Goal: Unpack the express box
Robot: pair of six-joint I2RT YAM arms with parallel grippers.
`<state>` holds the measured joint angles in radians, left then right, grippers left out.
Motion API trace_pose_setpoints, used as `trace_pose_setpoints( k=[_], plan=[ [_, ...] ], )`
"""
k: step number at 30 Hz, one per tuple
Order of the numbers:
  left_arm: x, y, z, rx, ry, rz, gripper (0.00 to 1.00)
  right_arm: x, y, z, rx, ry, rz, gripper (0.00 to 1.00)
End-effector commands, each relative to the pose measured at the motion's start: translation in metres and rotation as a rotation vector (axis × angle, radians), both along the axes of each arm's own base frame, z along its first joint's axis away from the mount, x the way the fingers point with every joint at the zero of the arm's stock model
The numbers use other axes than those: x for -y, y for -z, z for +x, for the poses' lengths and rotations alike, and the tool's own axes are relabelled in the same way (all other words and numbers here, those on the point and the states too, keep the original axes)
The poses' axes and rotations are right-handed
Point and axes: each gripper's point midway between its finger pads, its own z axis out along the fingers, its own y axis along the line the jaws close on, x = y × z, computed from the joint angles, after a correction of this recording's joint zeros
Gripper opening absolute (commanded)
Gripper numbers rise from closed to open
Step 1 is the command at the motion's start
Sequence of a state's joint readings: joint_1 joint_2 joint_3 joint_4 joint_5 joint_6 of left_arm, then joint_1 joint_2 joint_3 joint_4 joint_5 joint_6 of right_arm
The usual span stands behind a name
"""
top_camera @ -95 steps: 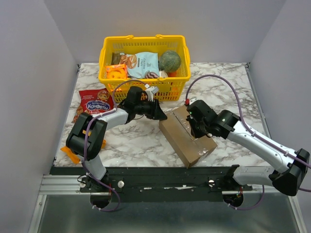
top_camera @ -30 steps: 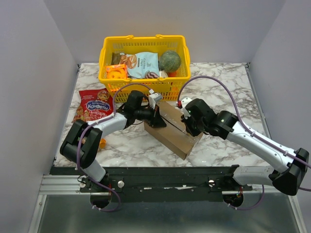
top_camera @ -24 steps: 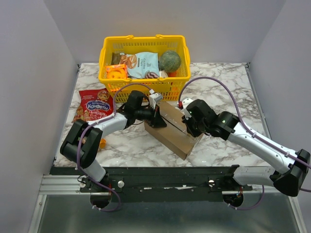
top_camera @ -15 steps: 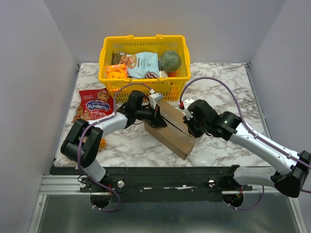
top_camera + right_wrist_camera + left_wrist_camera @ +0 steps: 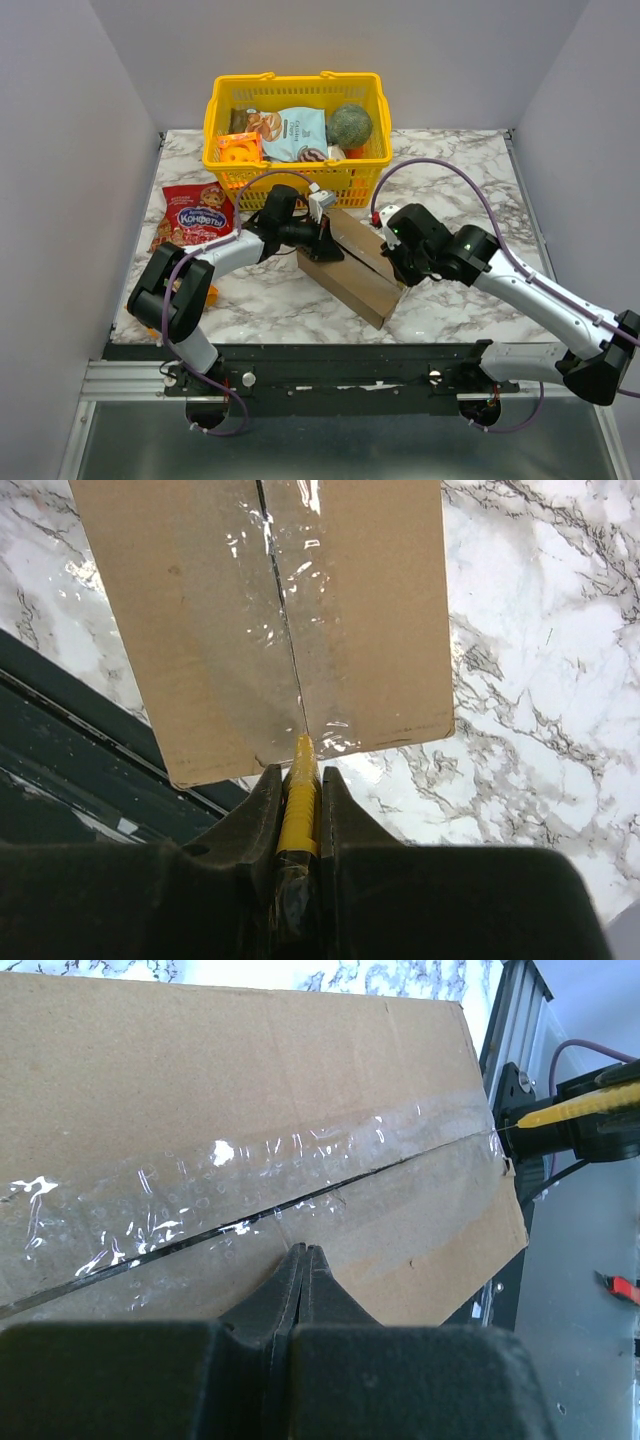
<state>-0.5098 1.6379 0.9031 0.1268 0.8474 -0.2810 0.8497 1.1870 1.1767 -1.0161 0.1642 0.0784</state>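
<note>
Express box (image 5: pixel 352 268): left gripper (image 5: pixel 303 1252), fingers (image 5: pixel 282 1285) pressed together, steadied 10 o'clock end; right gripper (image 5: pixel 300 775) pinched yellow cutter (image 5: pixel 299 805) at taped seam (image 5: pixel 284 630), evidently for slitting.

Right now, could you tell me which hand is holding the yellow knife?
The right hand, its knife tip at the box's taped seam; the left hand is shut and empty.

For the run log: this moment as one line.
left gripper: shut, over express box top | right gripper: shut on yellow cutter, tip at taped seam end | flaps: closed
</note>
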Motion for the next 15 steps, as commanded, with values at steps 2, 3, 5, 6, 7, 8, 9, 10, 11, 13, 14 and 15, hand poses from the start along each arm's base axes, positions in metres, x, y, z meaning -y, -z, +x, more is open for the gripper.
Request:
trace_pose_setpoints(
  k=[2, 3, 5, 6, 7, 8, 9, 10, 11, 13, 14, 15],
  plan=[
    [-0.017, 0.038, 0.011, -0.024, -0.081, 0.124, 0.0, 0.011, 0.0, -0.017, -0.082, -0.017, -0.055, 0.0],
    [-0.017, 0.038, 0.011, -0.026, -0.083, 0.123, 0.0, 0.01, 0.001, -0.018, -0.086, -0.02, -0.056, 0.0],
    [-0.018, 0.038, 0.012, -0.025, -0.086, 0.125, 0.0, 0.01, 0.0, -0.018, -0.093, -0.024, -0.058, 0.0],
    [-0.018, 0.037, 0.013, -0.022, -0.086, 0.123, 0.0, 0.009, 0.0, -0.018, -0.094, -0.024, -0.057, 0.0],
    [-0.019, 0.037, 0.013, -0.022, -0.087, 0.123, 0.0, 0.009, 0.0, -0.018, -0.096, -0.024, -0.057, 0.01],
    [-0.019, 0.038, 0.013, -0.025, -0.089, 0.124, 0.0, 0.009, -0.001, -0.018, -0.096, -0.025, -0.059, 0.0],
    [-0.02, 0.038, 0.013, -0.025, -0.09, 0.125, 0.0, 0.01, -0.001, -0.018, -0.097, -0.023, -0.06, 0.0],
    [-0.02, 0.037, 0.014, -0.024, -0.092, 0.123, 0.0, 0.01, -0.001, -0.018, -0.093, -0.025, -0.064, 0.0],
    [-0.02, 0.037, 0.013, -0.026, -0.091, 0.121, 0.0, 0.011, -0.002, -0.018, -0.092, -0.022, -0.067, 0.0],
    [-0.019, 0.035, 0.013, -0.029, -0.088, 0.115, 0.0, 0.016, -0.006, -0.013, -0.06, -0.008, -0.088, 0.0],
    [-0.017, 0.031, 0.015, -0.02, -0.085, 0.107, 0.0, 0.019, -0.009, -0.01, -0.039, -0.003, -0.098, 0.0],
    [-0.016, 0.025, 0.014, -0.014, -0.077, 0.094, 0.0, 0.022, -0.01, -0.007, -0.021, 0.003, -0.109, 0.0]
  ],
)
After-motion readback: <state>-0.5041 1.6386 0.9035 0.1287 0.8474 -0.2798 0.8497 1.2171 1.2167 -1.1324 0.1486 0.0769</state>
